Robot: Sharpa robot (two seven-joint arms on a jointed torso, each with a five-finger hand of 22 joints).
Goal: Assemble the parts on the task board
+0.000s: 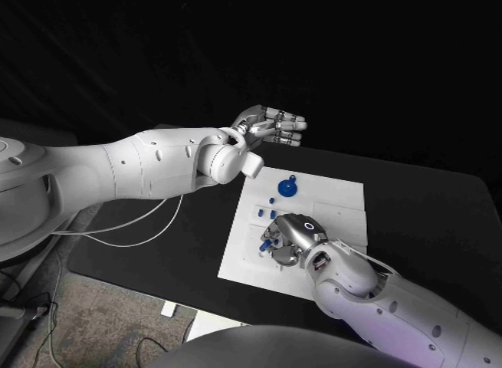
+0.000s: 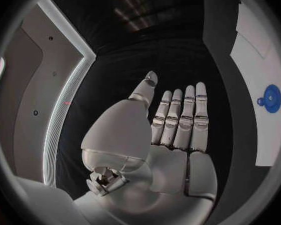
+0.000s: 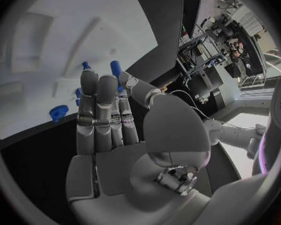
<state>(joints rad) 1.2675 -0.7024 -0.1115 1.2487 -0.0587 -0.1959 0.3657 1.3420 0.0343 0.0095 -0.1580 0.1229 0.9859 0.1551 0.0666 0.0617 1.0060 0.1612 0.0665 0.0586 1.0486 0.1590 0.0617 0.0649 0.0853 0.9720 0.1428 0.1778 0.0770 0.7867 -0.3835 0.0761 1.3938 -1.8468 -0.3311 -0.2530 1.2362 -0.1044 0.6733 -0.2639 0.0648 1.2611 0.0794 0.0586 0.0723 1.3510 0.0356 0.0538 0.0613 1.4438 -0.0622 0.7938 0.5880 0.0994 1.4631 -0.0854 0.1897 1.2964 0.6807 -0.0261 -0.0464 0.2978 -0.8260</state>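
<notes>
right hand (image 1: 287, 239): holds a blue peg over the task board (image 1: 339, 193), the other small blue parts lie uncovered beyond it | right wrist view: fingers (image 3: 98, 102) hide part of the blue pieces | left wrist view: task board cut off by the circle's rim

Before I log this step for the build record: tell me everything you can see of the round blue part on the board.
The round blue part lies flat on the far half of the white task board, a solid disc with a small lug at its edge, plastic by its look. The left wrist view shows a paler ring or hub at its middle. Nothing touches it: the left hand hangs beyond the board, and the right hand holds a blue peg nearer the robot.
</notes>
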